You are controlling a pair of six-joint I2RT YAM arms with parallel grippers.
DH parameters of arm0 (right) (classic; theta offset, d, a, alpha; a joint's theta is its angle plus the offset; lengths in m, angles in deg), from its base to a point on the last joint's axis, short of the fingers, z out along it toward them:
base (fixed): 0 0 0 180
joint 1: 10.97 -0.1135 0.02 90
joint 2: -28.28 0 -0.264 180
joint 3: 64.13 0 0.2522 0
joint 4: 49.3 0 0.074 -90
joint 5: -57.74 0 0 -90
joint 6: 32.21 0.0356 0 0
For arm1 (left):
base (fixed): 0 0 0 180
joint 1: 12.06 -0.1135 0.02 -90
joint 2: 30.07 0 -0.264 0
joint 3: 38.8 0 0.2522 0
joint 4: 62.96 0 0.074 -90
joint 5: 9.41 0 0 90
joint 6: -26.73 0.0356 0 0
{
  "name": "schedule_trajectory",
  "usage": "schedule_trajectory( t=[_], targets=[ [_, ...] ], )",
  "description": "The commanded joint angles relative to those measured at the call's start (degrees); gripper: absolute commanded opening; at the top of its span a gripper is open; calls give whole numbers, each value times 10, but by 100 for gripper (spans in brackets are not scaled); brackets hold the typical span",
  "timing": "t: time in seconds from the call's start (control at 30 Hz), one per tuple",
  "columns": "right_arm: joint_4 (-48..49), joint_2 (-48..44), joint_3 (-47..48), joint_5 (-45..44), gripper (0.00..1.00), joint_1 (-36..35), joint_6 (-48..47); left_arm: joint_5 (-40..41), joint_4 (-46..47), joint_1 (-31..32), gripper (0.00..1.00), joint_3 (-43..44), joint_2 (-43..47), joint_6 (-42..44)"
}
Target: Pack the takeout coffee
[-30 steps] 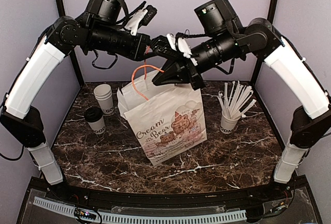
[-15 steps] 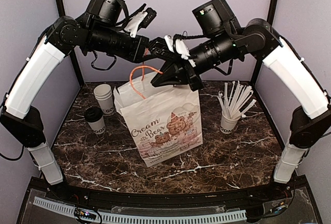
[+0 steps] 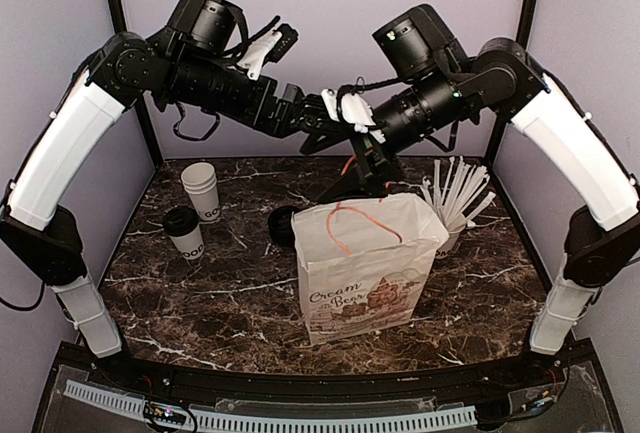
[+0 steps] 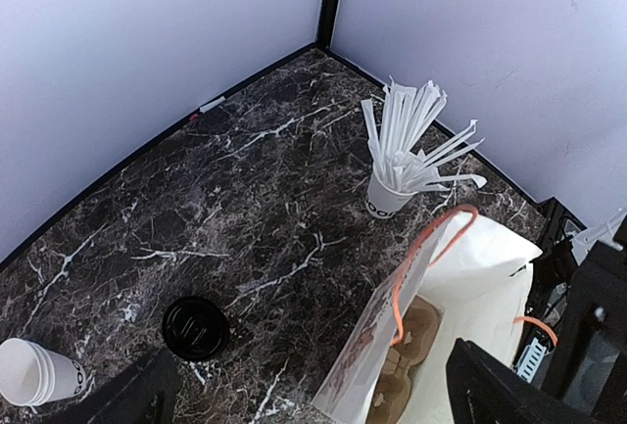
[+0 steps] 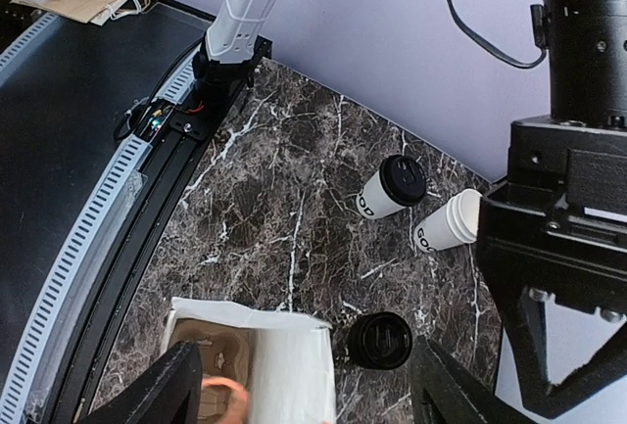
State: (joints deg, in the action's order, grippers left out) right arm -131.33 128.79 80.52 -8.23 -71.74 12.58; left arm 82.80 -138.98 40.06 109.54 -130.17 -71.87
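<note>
The takeout coffee (image 3: 183, 231) stands upright on the left side of the dark marble table (image 3: 200, 303), with its black lid on. It is outside the paper bag (image 3: 365, 278) and well apart from it. Just beside it, a little farther back, stands a stack of nested white cups (image 3: 202, 191).

The bag stands upright right of the middle, on the near half of the table, with its mouth open and an orange handle (image 3: 360, 221) hanging across the opening. In the left wrist view a brown cardboard cup carrier (image 4: 404, 346) is visible inside it. A loose black lid (image 3: 283, 225) lies flat on the table just left of the bag's far corner. A white cup of straws (image 3: 452, 235) stands behind the bag on its right, partly hidden by it.

Both arms are raised above the far part of the table. The left gripper (image 4: 312, 370) has its fingers wide apart and holds nothing. The right gripper (image 5: 304, 365) also has its fingers apart and is empty.
</note>
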Motion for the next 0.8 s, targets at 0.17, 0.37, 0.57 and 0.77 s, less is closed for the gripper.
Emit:
schedule_trajectory(
  t=[0.17, 0.37, 0.57, 0.77],
  targets=[
    [-21, -60, 22, -23, 74, 50, 0, -71, -21, -1, 89, -99, 50, 3],
    [-29, -104, -63, -6, 67, 92, 3, -116, 14, 13, 83, -196, 67, 18],
    [-83, -144, -142, 35, 63, 55, -22, -177, 94, 16, 81, -206, 44, 24],
    [-65, -163, -234, 15, 63, 22, 5, -200, 140, 16, 76, -161, -21, -9]
  ],
)
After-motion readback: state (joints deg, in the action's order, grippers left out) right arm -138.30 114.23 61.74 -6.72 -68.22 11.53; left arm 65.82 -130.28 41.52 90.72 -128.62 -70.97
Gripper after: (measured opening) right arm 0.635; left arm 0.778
